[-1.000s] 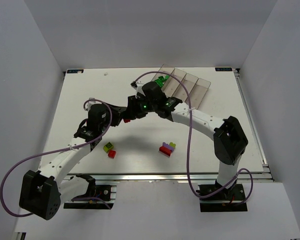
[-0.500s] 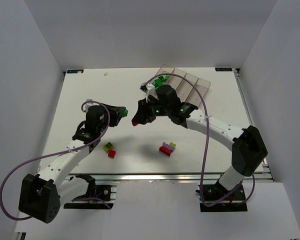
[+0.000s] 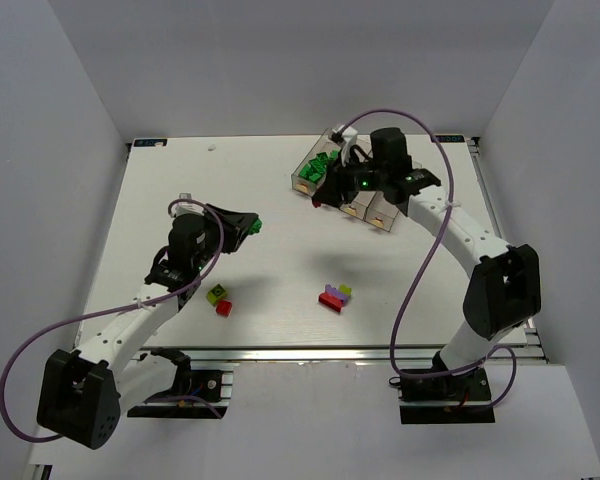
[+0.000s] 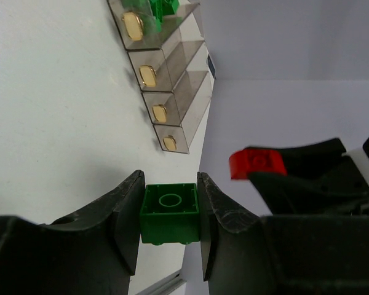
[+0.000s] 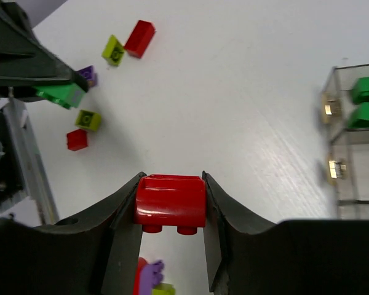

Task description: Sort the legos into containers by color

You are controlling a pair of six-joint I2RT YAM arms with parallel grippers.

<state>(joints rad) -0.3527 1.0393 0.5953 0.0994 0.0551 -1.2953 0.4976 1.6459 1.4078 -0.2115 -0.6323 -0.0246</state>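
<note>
My left gripper (image 3: 249, 226) hangs above the table's left middle, shut on a green lego (image 4: 170, 212) that sits square between its fingers. Shut on a red lego (image 5: 170, 201), my right gripper (image 3: 320, 195) hovers just in front of the containers (image 3: 384, 215), four clear bins in a row at the back right. The first bin holds green legos (image 3: 325, 163). From the left wrist view the bins (image 4: 172, 104) lie ahead, with the red lego (image 4: 257, 164) showing to the right.
Loose legos lie on the table: a yellow-green one (image 3: 217, 294) with a red one (image 3: 224, 308), and a red, purple and yellow-green cluster (image 3: 333, 297). The right wrist view shows more loose legos (image 5: 128, 43) near the left arm.
My right arm has swung back and to the right, carrying the red lego to the bins. My left gripper kept the green lego and rose slightly.
</note>
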